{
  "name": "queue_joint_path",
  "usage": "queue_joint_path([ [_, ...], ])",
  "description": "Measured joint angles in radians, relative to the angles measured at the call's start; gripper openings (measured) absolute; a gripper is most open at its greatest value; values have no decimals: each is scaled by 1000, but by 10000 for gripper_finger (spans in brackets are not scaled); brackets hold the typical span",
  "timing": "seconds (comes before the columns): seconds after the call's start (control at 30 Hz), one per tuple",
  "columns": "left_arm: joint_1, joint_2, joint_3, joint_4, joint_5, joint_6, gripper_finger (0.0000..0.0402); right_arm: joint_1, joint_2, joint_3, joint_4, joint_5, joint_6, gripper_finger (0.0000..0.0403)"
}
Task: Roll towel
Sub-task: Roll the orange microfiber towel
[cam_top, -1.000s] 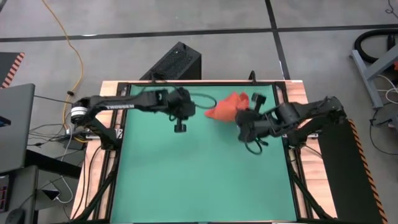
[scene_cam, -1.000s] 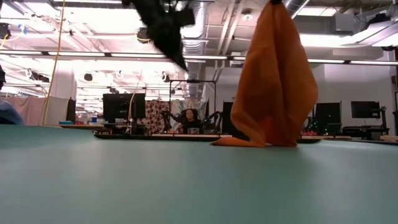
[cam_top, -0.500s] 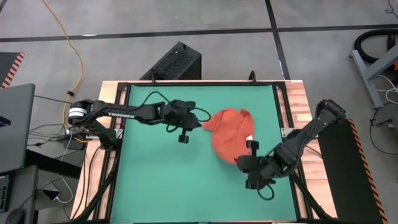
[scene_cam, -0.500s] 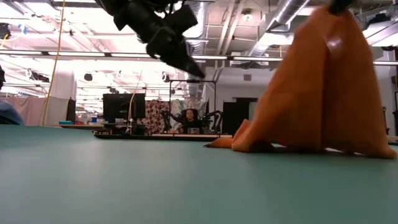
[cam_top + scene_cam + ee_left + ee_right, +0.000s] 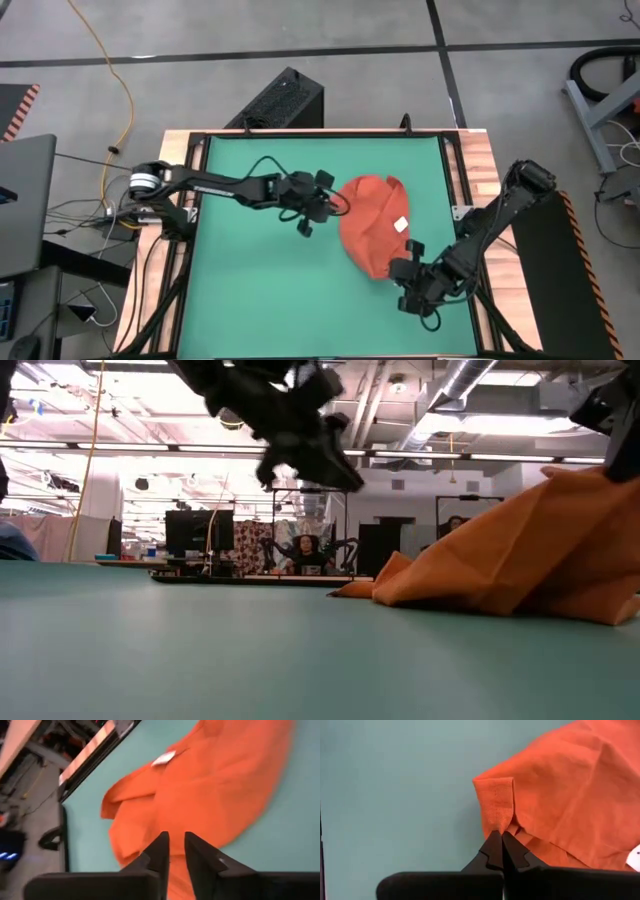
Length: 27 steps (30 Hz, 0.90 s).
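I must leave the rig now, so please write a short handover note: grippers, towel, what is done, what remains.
Right gripper: shut on a corner of the towel, low near the mat's right front side.
Left gripper: nearly shut, holding nothing, hovering by the towel's left edge.
Towel: lying crumpled on the green mat, right of centre, white tag up.
Done: towel brought down onto the mat.
Left: flatten it, then roll it.

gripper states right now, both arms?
Left gripper: nearly shut, empty, over the towel.
Right gripper: shut on a towel corner.
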Motion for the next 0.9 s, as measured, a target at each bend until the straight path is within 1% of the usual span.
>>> queue_joint_path([
  [0.1,12,69,79,-30,-66,44,89,0,0,0,21,0,5,4],
  [0.17,28,116,152,-66,-91,63,108,0,0,0,35,0,5,4],
  [0.23,46,164,237,-160,-83,85,123,0,0,0,37,-13,6,4],
  [0.3,67,217,346,-274,-44,104,133,0,0,0,41,-25,7,4],
  [0.37,89,278,461,-389,0,105,138,0,-1,0,45,-26,7,4],
  [0.47,120,374,622,-519,53,115,139,0,-1,1,46,-34,7,4],
  [0.63,148,538,840,-666,136,121,139,0,-1,1,50,-37,7,4],
  [0.7,150,600,914,-707,136,140,139,0,-1,1,49,-38,7,4],
  [0.8,150,689,1012,-767,94,154,139,0,-1,1,49,-41,6,4],
  [0.9,150,748,1090,-851,107,140,139,0,-1,1,50,-41,6,4],
])
